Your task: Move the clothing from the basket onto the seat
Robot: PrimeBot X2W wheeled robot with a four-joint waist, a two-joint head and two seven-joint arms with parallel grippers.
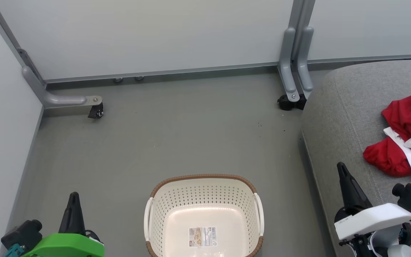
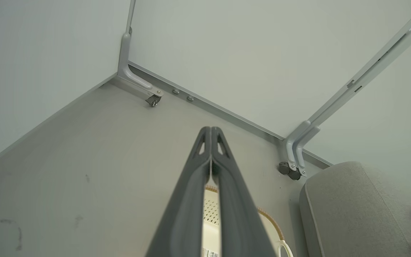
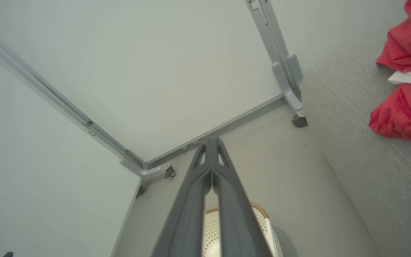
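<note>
At lower left of the head view, the left end effector [image 1: 73, 195] hangs closed and empty. At lower right, the right end effector [image 1: 341, 167] is likewise pinched shut on nothing, against the seat [image 1: 337, 117] edge. At centre bottom the basket [image 1: 205, 177] is empty. The red clothing [image 1: 398, 117] lies bunched on the seat at far right. Likely risk: a right-arm swing snags the fabric and drags it onto the floor [image 1: 173, 135].

Grey floor [image 1: 177, 135] in front of me, a few dark specks on it. Pale partition panels [image 1: 155, 32] box it in on my left and ahead, standing on grey metal feet [image 1: 64, 100] with black casters [image 1: 96, 111].
</note>
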